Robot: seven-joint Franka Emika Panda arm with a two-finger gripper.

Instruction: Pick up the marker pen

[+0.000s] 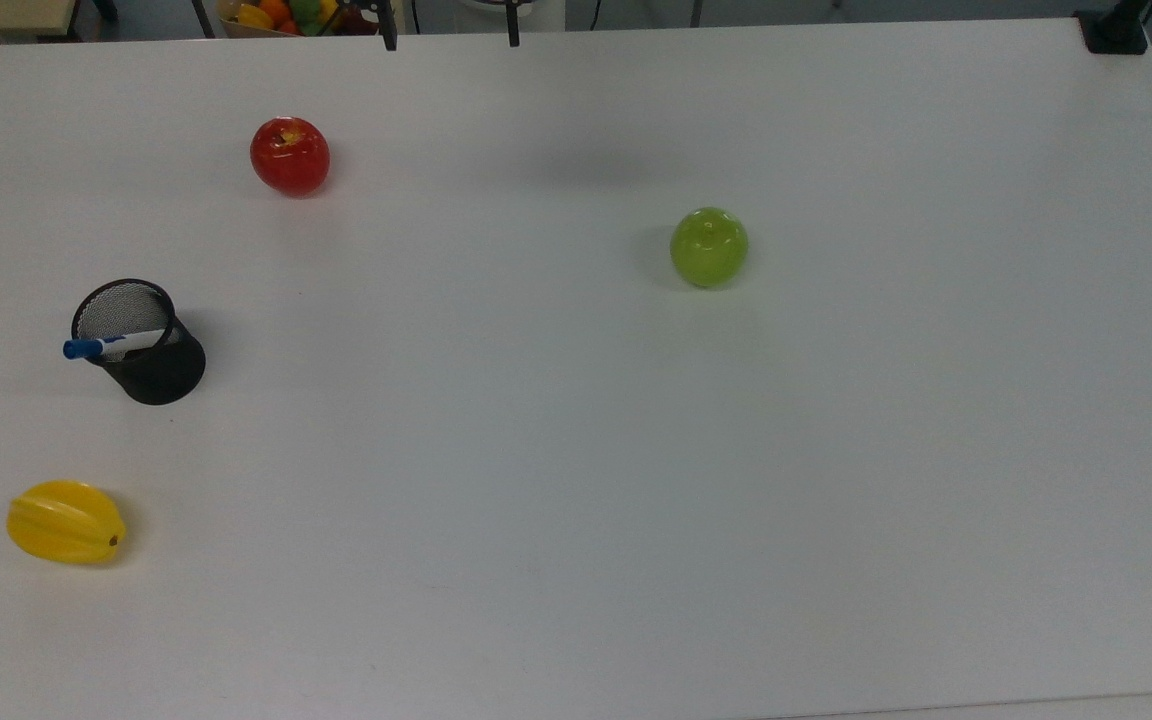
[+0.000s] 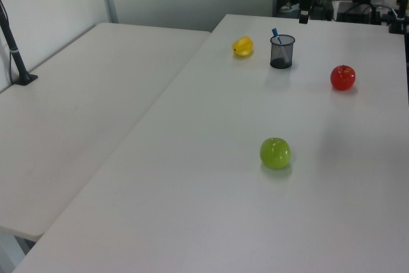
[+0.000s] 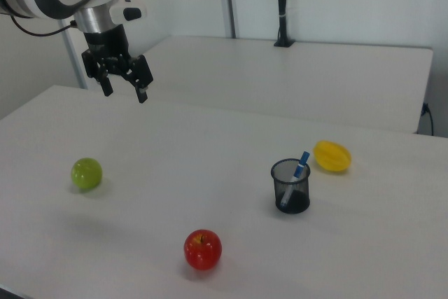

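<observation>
Nearest the lens in the right view: red apple [image 3: 203, 248], resting on the white counter [image 3: 210, 145]. In the top view the same apple [image 1: 290, 155] lies toward the far edge, on the top view's left half.

Green apple [image 3: 87, 173] sits on the right view's left, well apart from the red one; top view places it [image 1: 709, 246] right of centre.

Black mesh cup [image 3: 290, 186] stands upright on the counter, right of the red apple in the right view. Marker pen [image 3: 295, 178] stands inside the cup, tilted, blue cap up and leaning over the rim toward the yellow fruit [image 3: 332, 156]. Top view: pen [image 1: 114, 345] lies across the cup mouth [image 1: 139, 341], cap pointing to the top view's left, past the rim. Left view: pen cap [image 2: 275, 32] pokes above the cup [image 2: 282, 51].

Yellow fruit lies on its side just beyond the cup in the right view, not touching it; in the top view it [image 1: 66, 521] is near the lower left corner.

Arm: enters from the right view's upper left, wrist pointed downward. End effector [image 3: 125, 92] hangs in the air above the counter, above and behind the green apple, well apart from the cup and pen. Fingers [image 3: 142, 94] spread wide apart, nothing between them.
</observation>
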